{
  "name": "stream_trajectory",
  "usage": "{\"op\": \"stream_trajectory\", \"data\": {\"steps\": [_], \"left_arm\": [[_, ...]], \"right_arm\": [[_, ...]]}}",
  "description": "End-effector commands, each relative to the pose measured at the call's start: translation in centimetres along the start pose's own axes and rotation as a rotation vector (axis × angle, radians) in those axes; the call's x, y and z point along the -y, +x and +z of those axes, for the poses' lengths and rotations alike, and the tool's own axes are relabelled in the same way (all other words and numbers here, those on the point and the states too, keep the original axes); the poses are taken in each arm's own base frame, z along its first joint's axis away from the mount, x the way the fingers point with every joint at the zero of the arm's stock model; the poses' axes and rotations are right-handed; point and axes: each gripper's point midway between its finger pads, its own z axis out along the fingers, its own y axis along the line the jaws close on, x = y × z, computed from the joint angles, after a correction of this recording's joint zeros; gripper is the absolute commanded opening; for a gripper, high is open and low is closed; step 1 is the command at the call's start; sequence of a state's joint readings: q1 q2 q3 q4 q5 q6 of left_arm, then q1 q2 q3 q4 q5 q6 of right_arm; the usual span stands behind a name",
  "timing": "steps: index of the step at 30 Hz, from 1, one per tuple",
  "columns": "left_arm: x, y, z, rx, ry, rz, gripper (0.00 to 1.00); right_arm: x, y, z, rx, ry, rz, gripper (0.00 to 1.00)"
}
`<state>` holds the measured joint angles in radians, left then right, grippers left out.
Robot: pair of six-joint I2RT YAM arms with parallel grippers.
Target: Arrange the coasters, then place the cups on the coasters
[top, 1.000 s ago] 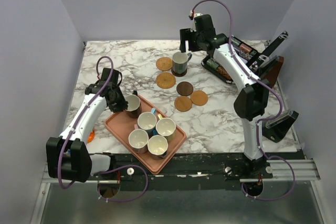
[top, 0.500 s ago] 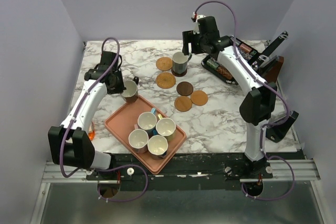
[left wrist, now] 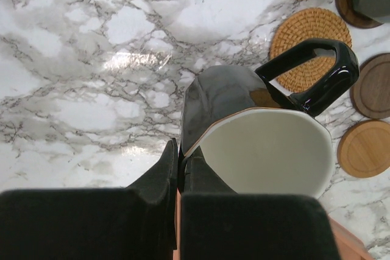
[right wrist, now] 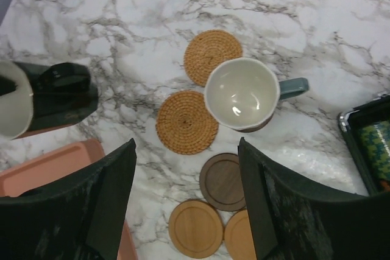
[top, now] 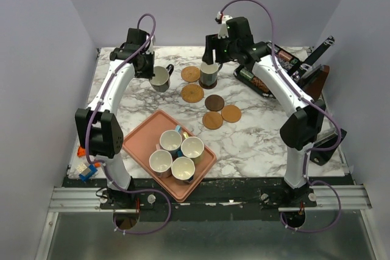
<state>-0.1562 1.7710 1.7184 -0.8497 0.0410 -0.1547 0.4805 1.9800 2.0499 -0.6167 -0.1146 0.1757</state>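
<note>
My left gripper is shut on the rim of the black cup, held above the marble left of the coasters; its fingertips pinch the wall of the black cup. The grey-green cup stands on a dark coaster. My right gripper hovers open above it, with nothing between its jaws. Two woven coasters, a dark coaster and two tan wooden coasters lie bare. Several cups stand in the tray.
The salmon-pink tray lies at the near left. A black tray with packets and a dark stand occupy the back right. Small orange and blue items sit at the table's left front edge.
The left gripper closed on the black cup at the tray's corner, lifted it and carried it back toward the coasters. The right gripper stayed over the grey-green cup, its jaws narrowing slightly.
</note>
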Motion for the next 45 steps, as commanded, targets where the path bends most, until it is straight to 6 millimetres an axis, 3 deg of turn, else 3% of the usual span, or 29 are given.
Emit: {"op": "stream_trajectory", "data": {"steps": [1, 7, 17, 24, 28, 32, 33, 34, 35, 38, 39, 45], "left_arm": [[2.5, -3.4, -0.7, 0.066, 0.083, 0.037, 0.00], [4.2, -4.9, -0.3, 0.073, 0.103, 0.068, 0.00], [7.5, -4.1, -0.3, 0.064, 0.135, 0.022, 0.00], [10.0, -4.2, -0.5, 0.082, 0.176, -0.012, 0.00], [11.5, -4.5, -0.8, 0.103, 0.198, -0.020, 0.00], [12.3, -4.6, -1.1, 0.113, 0.206, -0.054, 0.00], [12.3, -4.7, -1.2, 0.120, 0.206, -0.064, 0.00], [12.2, -4.6, -1.3, 0.120, 0.201, -0.077, 0.06], [12.1, -4.6, -1.5, 0.125, 0.192, -0.094, 0.22], [11.7, -4.5, -2.2, 0.155, 0.163, -0.143, 0.55], [11.4, -4.3, -2.4, 0.166, 0.145, -0.165, 0.62], [11.3, -2.4, -1.5, 0.151, 0.146, -0.251, 0.63]], "right_arm": [[-6.8, -0.7, -0.8, 0.004, -0.144, -0.015, 0.73], [-10.3, 0.7, 1.1, -0.045, -0.177, -0.041, 0.67], [-10.0, 3.5, 3.8, -0.116, -0.133, -0.037, 0.59], [-9.3, 4.6, 4.6, -0.150, -0.099, -0.033, 0.50], [-8.5, 4.7, 4.9, -0.157, -0.053, -0.036, 0.33], [-8.4, 4.0, 4.6, -0.141, -0.040, -0.024, 0.01], [-8.5, 3.6, 4.5, -0.127, -0.040, -0.016, 0.01], [-8.5, 3.2, 4.2, -0.113, -0.036, -0.009, 0.01], [-8.5, 2.6, 3.9, -0.091, -0.032, 0.000, 0.01], [-8.4, 0.8, 3.2, -0.021, -0.007, 0.034, 0.01], [-8.4, 0.2, 3.0, 0.000, -0.001, 0.046, 0.01], [-8.1, -2.6, 1.9, 0.100, 0.027, 0.073, 0.01]]}}
